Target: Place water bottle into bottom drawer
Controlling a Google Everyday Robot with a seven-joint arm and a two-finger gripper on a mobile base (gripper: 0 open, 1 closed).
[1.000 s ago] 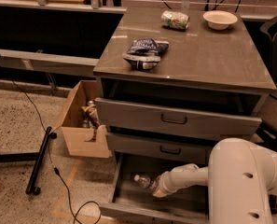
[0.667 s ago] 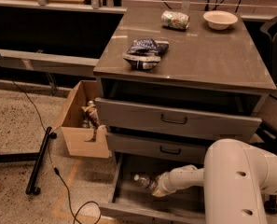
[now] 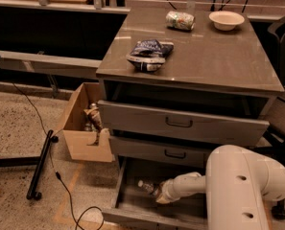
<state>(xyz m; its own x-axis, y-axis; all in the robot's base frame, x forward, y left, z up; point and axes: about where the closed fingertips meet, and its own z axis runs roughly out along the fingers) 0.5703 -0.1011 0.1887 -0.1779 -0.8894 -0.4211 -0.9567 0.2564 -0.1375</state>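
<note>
The bottom drawer [image 3: 132, 206] is pulled open under the grey cabinet, its grey floor showing. The water bottle [image 3: 148, 187] lies on its side in the drawer, white cap pointing left. My gripper [image 3: 159, 194] is down inside the drawer at the bottle's right end, with the white arm [image 3: 238, 186] reaching in from the right. The bottle's far end is hidden by the gripper.
On the cabinet top [image 3: 219, 56] lie a dark snack bag [image 3: 149, 54], a crushed green-white can [image 3: 180, 20] and a white bowl [image 3: 226, 19]. The two upper drawers [image 3: 180, 123] stand slightly open. A cardboard box [image 3: 84, 123] and cables [image 3: 46, 157] are on the floor at left.
The arm's big white link has shifted slightly left and toward the camera. The bottle and gripper stay at about the same spot in the drawer.
</note>
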